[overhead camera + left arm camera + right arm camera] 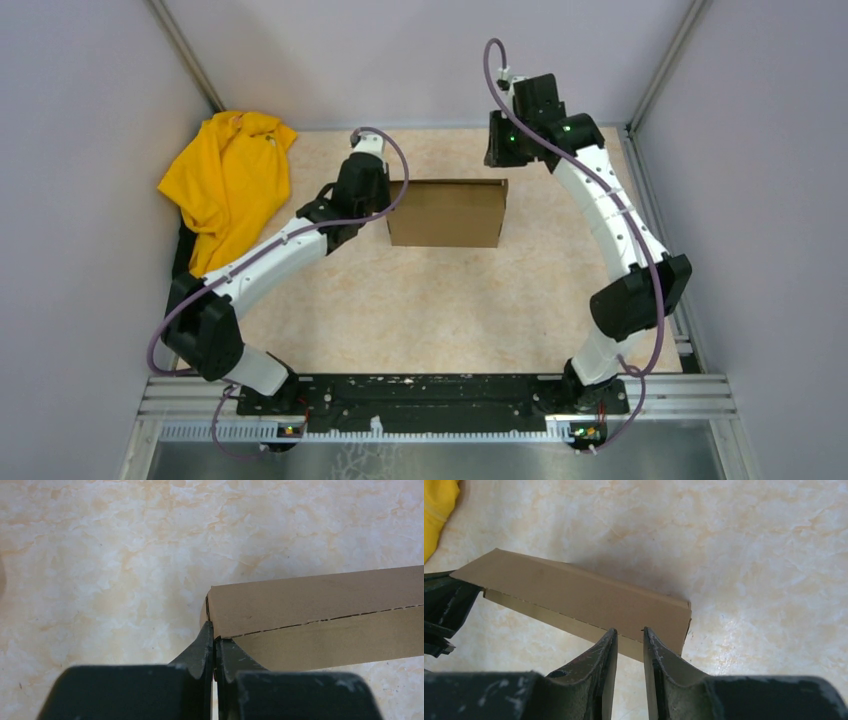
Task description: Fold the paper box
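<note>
Left hand [214,634] tight on the paper box [320,600] corner: wrist view only.

Left wrist view: paper box [320,610] cut off by right edge.

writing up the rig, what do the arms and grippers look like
The left arm and right arm have white links, black joint housings and a purple cable each. The right wrist shows green lights. The left gripper and right gripper have scuffed black tapered fingers.
</note>
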You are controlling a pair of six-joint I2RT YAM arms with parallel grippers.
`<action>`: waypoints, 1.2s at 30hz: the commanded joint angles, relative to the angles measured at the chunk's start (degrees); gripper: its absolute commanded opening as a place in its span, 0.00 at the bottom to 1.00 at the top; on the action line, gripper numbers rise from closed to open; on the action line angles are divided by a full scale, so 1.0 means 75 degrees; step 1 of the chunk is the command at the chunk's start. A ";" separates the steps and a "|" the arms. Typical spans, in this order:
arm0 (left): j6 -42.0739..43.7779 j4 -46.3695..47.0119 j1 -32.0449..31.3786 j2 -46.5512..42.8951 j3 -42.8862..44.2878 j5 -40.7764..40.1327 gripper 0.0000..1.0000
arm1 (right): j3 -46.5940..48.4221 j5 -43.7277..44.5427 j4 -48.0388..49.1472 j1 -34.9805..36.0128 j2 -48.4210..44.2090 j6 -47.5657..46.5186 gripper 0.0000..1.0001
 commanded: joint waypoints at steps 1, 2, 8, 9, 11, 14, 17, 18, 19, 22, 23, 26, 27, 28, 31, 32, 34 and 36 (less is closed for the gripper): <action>0.0001 -0.0611 -0.0084 0.0112 -0.0427 0.0504 0.00 | -0.0136 -0.0263 0.0239 0.0130 0.0152 0.0088 0.25; 0.0006 -0.0590 -0.0083 0.0107 -0.0450 0.0505 0.00 | -0.0241 -0.0280 0.0261 0.0141 0.0140 0.0081 0.24; -0.0009 -0.0523 -0.0093 0.0011 -0.0652 0.0531 0.00 | -0.1301 -0.0283 0.0486 0.0208 -0.0212 0.0040 0.19; -0.0024 -0.0497 -0.0090 -0.0010 -0.0697 0.0536 0.00 | -0.1502 -0.0259 0.0565 0.0227 -0.0308 0.0040 0.18; -0.0055 -0.0476 -0.0091 -0.0013 -0.0771 0.0555 0.00 | -0.1944 -0.0250 0.0703 0.0248 -0.0480 0.0067 0.18; -0.0097 -0.0446 -0.0089 0.0010 -0.0817 0.0582 0.00 | -0.2440 -0.0272 0.0862 0.0259 -0.0607 0.0104 0.17; -0.0092 -0.0460 -0.0089 0.0015 -0.0787 0.0578 0.01 | -0.2493 -0.0215 0.0927 0.0266 -0.0656 0.0132 0.17; -0.0087 -0.0463 -0.0091 -0.0003 -0.0767 0.0568 0.02 | -0.2427 -0.0171 0.0911 0.0262 -0.0654 0.0125 0.17; -0.0082 -0.0463 -0.0084 -0.0011 -0.0760 0.0565 0.02 | -0.2367 -0.0134 0.0877 0.0267 -0.0639 0.0113 0.17; -0.0010 -0.0412 -0.0084 -0.0067 -0.0766 0.0610 0.07 | -0.2155 -0.0107 0.0884 0.0260 -0.0666 0.0090 0.20; 0.0045 -0.0366 -0.0084 -0.0104 -0.0795 0.0638 0.09 | -0.2074 -0.0135 0.0919 0.0261 -0.0677 0.0071 0.21; 0.0134 -0.0303 -0.0094 -0.0178 -0.0807 0.0668 0.15 | -0.1934 -0.0276 0.1075 0.0254 -0.0759 -0.0016 0.22; 0.0152 -0.0291 -0.0085 -0.0211 -0.0806 0.0686 0.18 | -0.1932 -0.0285 0.1144 0.0260 -0.0787 -0.0016 0.22; 0.0175 -0.0248 -0.0089 -0.0245 -0.0812 0.0741 0.21 | -0.1916 -0.0294 0.1152 0.0260 -0.0799 -0.0018 0.22; 0.0238 -0.0091 -0.0093 -0.0373 -0.0848 0.0862 0.26 | -0.1879 -0.0356 0.1116 0.0260 -0.0727 -0.0031 0.22; 0.0266 -0.0047 -0.0087 -0.0403 -0.0852 0.0895 0.27 | -0.1899 -0.0356 0.1121 0.0269 -0.0725 -0.0031 0.22; 0.0354 0.0004 -0.0086 -0.0434 -0.0822 0.0984 0.30 | -0.1941 -0.0367 0.1151 0.0261 -0.0731 -0.0019 0.22; 0.0391 -0.0001 -0.0086 -0.0458 -0.0784 0.1023 0.31 | -0.1945 -0.0351 0.1162 0.0263 -0.0735 -0.0004 0.22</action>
